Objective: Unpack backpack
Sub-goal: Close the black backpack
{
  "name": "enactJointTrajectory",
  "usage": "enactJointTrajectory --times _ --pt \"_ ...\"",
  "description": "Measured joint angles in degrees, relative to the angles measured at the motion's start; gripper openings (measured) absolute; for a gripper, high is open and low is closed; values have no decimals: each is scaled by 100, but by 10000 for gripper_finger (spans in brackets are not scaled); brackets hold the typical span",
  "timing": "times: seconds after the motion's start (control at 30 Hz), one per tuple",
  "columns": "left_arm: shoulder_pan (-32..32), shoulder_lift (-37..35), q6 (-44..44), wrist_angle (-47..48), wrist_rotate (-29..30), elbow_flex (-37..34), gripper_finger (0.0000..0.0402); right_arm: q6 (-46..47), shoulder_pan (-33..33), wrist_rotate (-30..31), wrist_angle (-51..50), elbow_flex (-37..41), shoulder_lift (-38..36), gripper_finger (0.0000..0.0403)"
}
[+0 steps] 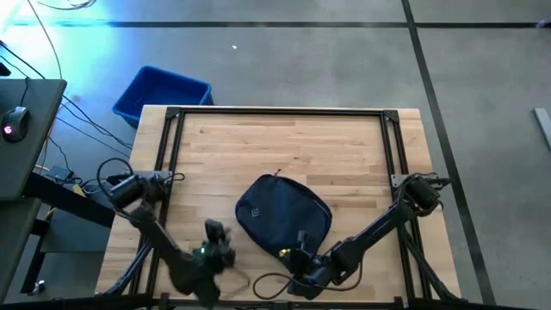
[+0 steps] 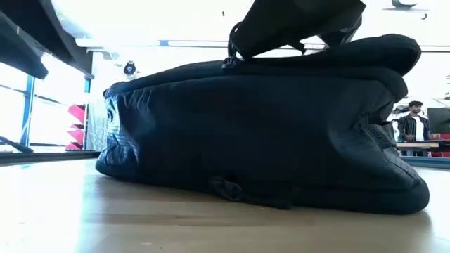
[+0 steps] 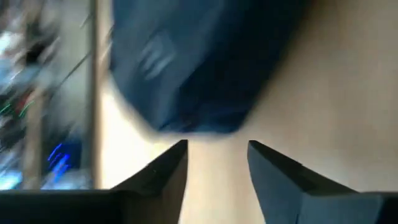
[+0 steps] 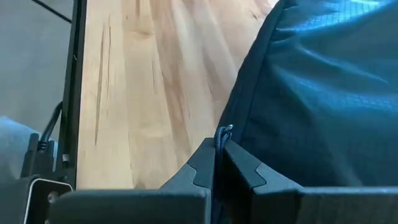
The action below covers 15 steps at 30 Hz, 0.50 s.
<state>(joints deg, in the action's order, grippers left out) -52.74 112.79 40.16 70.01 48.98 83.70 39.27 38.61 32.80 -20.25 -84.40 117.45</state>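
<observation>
My right gripper (image 4: pixel 222 163) has its two dark fingers pressed together on a thin zipper pull (image 4: pixel 222 134) at the edge of the backpack (image 4: pixel 323 93), right where the navy fabric meets the wooden table (image 4: pixel 155 81). From above, that gripper (image 1: pixel 303 261) sits at the near edge of the backpack (image 1: pixel 284 213), the arm reaching in from the table's right side. My left gripper (image 3: pixel 217 163) has its fingers apart with bare wood showing between them; the backpack (image 3: pixel 199 62) lies just ahead of it, not touching, and looks smeared with motion in that wrist view. In the high view the left gripper (image 1: pixel 217 245) is beside the bag on its left, near the table's (image 1: pixel 344 146) front edge. The backpack lies flat at the middle of the table, toward the front. Only the high view shows a bright blue plastic bin (image 1: pixel 162 93) on the floor beyond the table's far left corner. Only the low view shows the backpack (image 2: pixel 260 133) from the side, a rounded dark mound filling the picture, a dark part of an arm right above it, and a person (image 2: pixel 415 126) standing far behind.
</observation>
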Motion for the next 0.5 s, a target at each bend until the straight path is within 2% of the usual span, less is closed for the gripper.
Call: enactJointTrajectory --times 0.1,0.2,0.37,0.5 --pt "-126 3 -1429 -1808 272 -26 168 -193 0 -107 216 0 0 0" --pt "80 116 -2642 -3353 470 -136 170 -217 39 -239 384 0 0 0" --pt "559 351 -4313 -4736 619 -156 170 -178 159 -242 494 0 0 0" --pt "932 461 -4847 -5100 -52 -153 170 -70 269 -198 500 0 0 0"
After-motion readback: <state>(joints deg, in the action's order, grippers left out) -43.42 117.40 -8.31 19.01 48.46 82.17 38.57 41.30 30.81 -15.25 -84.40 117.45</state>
